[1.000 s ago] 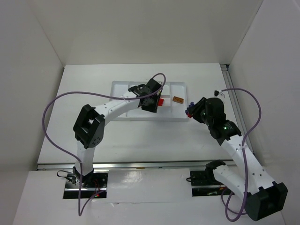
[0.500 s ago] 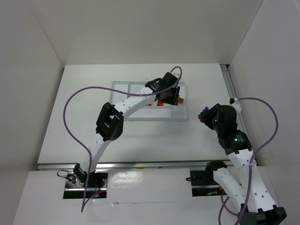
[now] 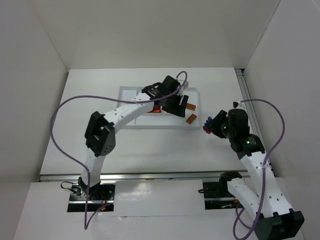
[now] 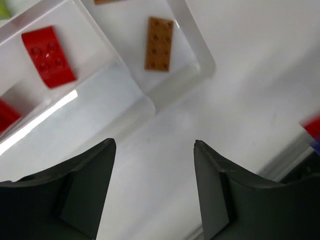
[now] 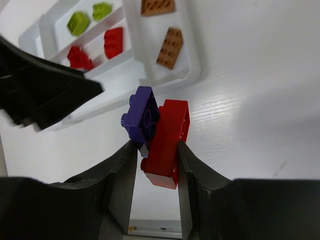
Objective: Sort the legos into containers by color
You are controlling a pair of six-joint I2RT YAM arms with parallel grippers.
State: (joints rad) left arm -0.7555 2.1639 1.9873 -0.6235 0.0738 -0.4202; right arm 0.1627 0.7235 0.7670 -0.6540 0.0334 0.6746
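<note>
Legos, 2 in hand: red brick [image 5: 167, 145] and purple brick [image 5: 142, 116], touching, clamped in right gripper [image 5: 156, 146] beside tray [image 5: 195, 75]. Left gripper [image 4: 152, 150]: fingers apart, over tray's right end. Tray contents (right wrist view): 2 orange-brown bricks [image 5: 170, 47], end compartment; 2 red bricks [image 5: 114, 42], long section; 2 lime bricks [image 5: 78, 22], neighbouring section.

The white tray [image 3: 127, 95] holds two orange-brown bricks [image 5: 170, 47] flat in its end compartment, two red bricks [image 5: 114, 42] in a long one and two lime bricks [image 5: 79, 22] alongside. A purple brick [image 5: 142, 117] and a red brick [image 5: 167, 140], stuck together, sit clamped in the right pincer [image 5: 155, 147] just off the tray's corner.
</note>
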